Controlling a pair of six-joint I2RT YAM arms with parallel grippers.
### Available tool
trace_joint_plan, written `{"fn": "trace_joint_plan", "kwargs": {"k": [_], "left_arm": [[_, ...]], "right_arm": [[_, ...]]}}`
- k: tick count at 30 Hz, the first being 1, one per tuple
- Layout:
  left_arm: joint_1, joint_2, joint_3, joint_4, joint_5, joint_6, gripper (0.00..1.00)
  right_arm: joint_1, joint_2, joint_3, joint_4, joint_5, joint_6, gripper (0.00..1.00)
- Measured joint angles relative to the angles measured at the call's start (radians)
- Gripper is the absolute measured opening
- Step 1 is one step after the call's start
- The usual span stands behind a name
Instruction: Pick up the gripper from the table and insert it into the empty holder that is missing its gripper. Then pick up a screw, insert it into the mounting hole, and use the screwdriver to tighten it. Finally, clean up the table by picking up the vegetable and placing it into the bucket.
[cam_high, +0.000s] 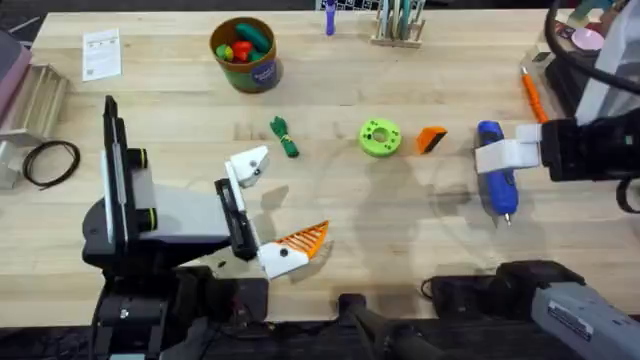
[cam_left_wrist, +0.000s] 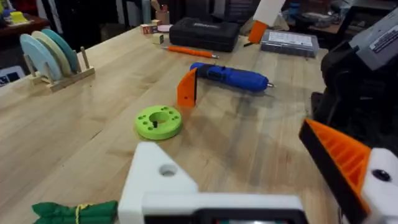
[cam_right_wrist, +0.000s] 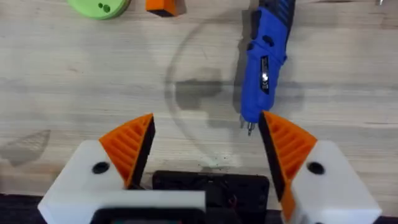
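Observation:
The orange wedge (cam_high: 431, 139) (cam_left_wrist: 186, 89) stands on the table between the lime-green disc (cam_high: 380, 137) and the blue screwdriver (cam_high: 496, 188) (cam_right_wrist: 264, 62). My left gripper (cam_high: 290, 195) (cam_left_wrist: 227, 140) is open. One of its fingers is the bare white holder (cam_high: 248, 165) (cam_left_wrist: 163, 180); the other carries an orange pad. The green vegetable (cam_high: 284, 137) (cam_left_wrist: 74, 213) lies just beyond the holder. My right gripper (cam_high: 507, 155) (cam_right_wrist: 206, 121) hovers open over the screwdriver's tip end. The bucket (cam_high: 246, 55) stands at the back. I cannot make out a screw.
A thin orange stick (cam_high: 530, 92) lies at the far right, near a black case (cam_left_wrist: 205, 31). A wooden rack (cam_high: 398, 25) stands at the back edge. A cable coil (cam_high: 50, 162) and a paper sheet (cam_high: 102, 52) lie on the left.

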Motion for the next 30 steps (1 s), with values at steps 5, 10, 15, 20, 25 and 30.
{"fn": "trace_joint_plan", "kwargs": {"k": [5, 10, 15, 20, 25, 30], "left_arm": [[0.000, 0.000, 0.000, 0.000, 0.000, 0.000, 0.986], [0.000, 0.000, 0.000, 0.000, 0.000, 0.000, 0.986], [0.000, 0.000, 0.000, 0.000, 0.001, 0.000, 0.986], [0.000, 0.000, 0.000, -0.001, 0.003, 0.000, 0.987], [0.000, 0.000, 0.000, -0.001, 0.007, 0.000, 0.987], [0.000, 0.000, 0.000, -0.001, 0.008, 0.000, 0.987]], "right_arm": [[0.000, 0.000, 0.000, 0.000, -0.003, 0.000, 0.994], [0.000, 0.000, 0.000, 0.000, -0.003, 0.003, 0.994], [0.001, 0.026, 0.013, -0.002, -0.003, 0.009, 0.993], [0.009, 0.167, 0.113, -0.027, -0.003, 0.014, 0.993], [0.057, 0.323, 0.260, -0.027, -0.003, 0.014, 0.994], [0.091, 0.435, 0.355, -0.024, -0.003, 0.014, 0.993]]}}
